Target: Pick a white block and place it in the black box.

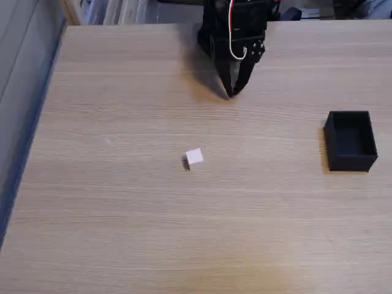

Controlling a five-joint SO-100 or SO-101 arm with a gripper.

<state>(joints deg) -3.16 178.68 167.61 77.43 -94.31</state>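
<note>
- Your hand (231, 93) hangs at the far side of the worktop (122, 233) in the fixed view, fingers pointing down and meeting in a closed tip, with nothing held between them.
- The white block (194, 157) sits alone near the middle of the worktop, nearer to you than the hand and a little to its left, well apart from it.
- So the coming reach runs toward the near edge with a slight leftward drift; you will probably need to spread the fingers before descending.
- The cube has no long axis and sits slightly turned.
- The black box (350, 141) stands empty at the right, well apart from the block.
</note>
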